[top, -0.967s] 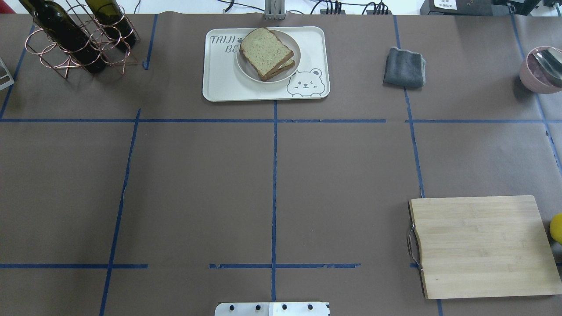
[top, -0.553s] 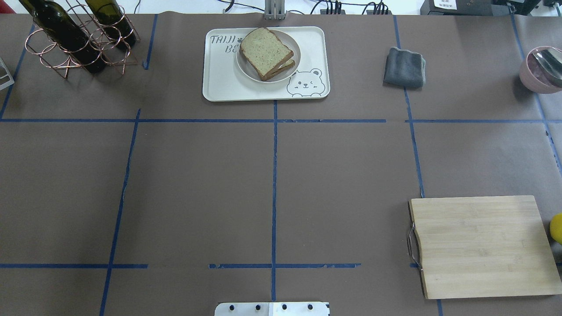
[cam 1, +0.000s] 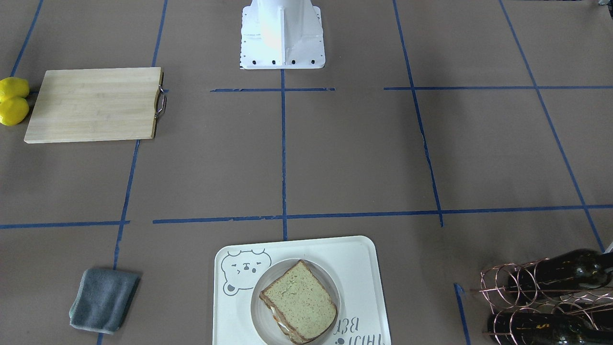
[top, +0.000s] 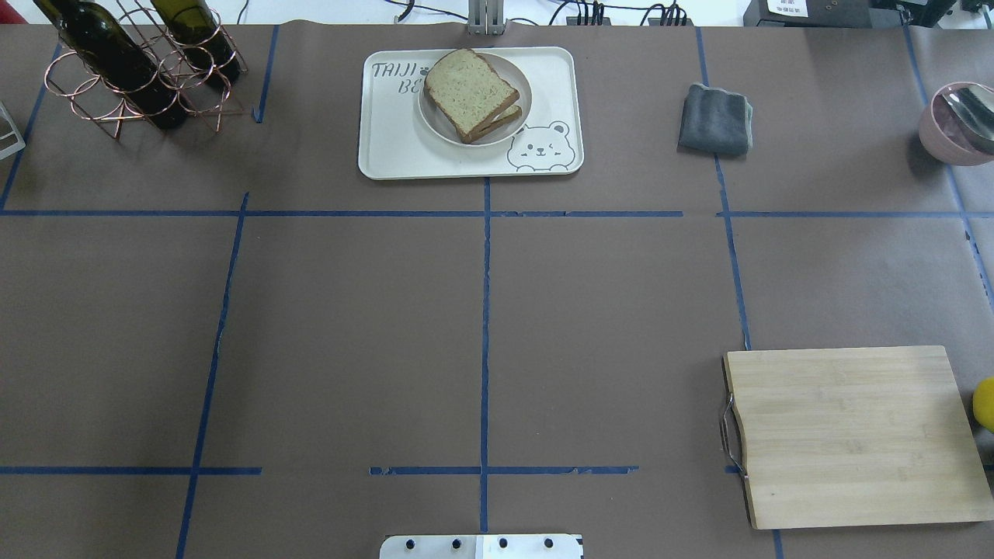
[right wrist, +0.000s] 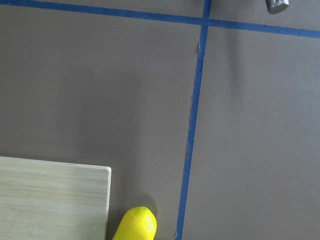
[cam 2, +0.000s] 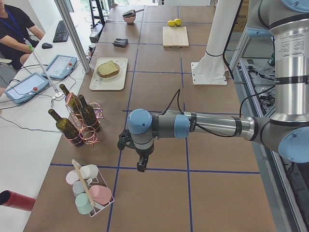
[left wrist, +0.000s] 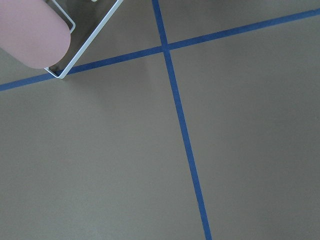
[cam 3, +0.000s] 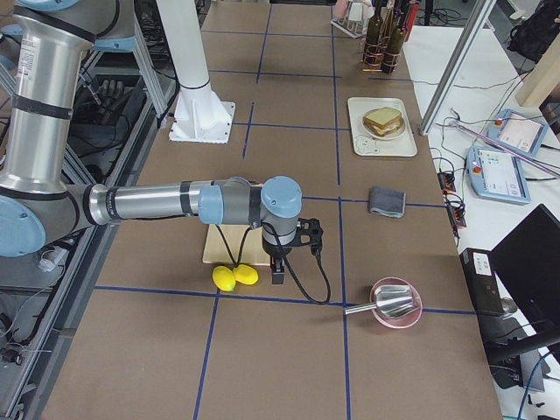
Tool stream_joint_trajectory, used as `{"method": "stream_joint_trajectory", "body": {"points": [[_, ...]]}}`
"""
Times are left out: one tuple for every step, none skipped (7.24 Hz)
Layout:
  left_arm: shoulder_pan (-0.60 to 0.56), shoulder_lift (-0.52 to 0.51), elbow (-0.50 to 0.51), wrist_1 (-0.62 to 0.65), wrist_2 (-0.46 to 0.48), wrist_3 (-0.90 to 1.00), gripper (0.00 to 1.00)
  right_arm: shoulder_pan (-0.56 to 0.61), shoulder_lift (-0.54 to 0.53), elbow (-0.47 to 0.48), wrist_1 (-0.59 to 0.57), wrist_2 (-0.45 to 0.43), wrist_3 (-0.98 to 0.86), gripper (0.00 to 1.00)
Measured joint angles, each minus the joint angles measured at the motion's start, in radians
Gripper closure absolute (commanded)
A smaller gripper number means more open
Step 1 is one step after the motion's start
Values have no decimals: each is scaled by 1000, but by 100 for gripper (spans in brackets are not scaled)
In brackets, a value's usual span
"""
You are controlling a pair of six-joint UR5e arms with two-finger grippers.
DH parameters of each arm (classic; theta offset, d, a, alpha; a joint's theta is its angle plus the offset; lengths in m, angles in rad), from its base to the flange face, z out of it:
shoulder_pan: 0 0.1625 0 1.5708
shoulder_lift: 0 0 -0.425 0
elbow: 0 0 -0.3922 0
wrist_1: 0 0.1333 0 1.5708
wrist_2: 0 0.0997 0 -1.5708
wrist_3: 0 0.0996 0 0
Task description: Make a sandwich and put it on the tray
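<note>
The sandwich (top: 470, 93), two brown-crusted slices with a white filling edge showing, lies on a small round white plate on the cream tray (top: 388, 147) at the table's far middle. It also shows in the front view (cam 1: 299, 299), on the tray (cam 1: 364, 268). Neither gripper shows in the overhead view. The left gripper (cam 2: 141, 166) hangs over bare table far to the left, near the cup rack. The right gripper (cam 3: 278, 278) hangs near the lemons, far to the right. Both are open.
A wooden cutting board (top: 846, 435) lies at the near right with two lemons (cam 1: 13, 99) beside it. A grey cloth (top: 714, 118), a pink bowl with a metal scoop (top: 955, 124), a wine-bottle rack (top: 132, 62) and a cup rack (cam 2: 89, 193) stand around the edges.
</note>
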State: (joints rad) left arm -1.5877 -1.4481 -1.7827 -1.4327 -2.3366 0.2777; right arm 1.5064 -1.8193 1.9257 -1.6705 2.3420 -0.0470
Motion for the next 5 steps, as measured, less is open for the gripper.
{"method": "stream_joint_trajectory", "body": {"points": [[0, 0, 0, 0, -1, 0, 0, 0, 0, 0, 0, 0, 0, 0], [0, 0, 0, 0, -1, 0, 0, 0, 0, 0, 1, 0, -1, 0], [0, 0, 0, 0, -1, 0, 0, 0, 0, 0, 1, -1, -1, 0], [0, 0, -1, 0, -1, 0, 0, 0, 0, -2, 1, -2, 9, 0], [0, 0, -2, 0, -1, 0, 0, 0, 2, -5, 5, -2, 60, 0]]}}
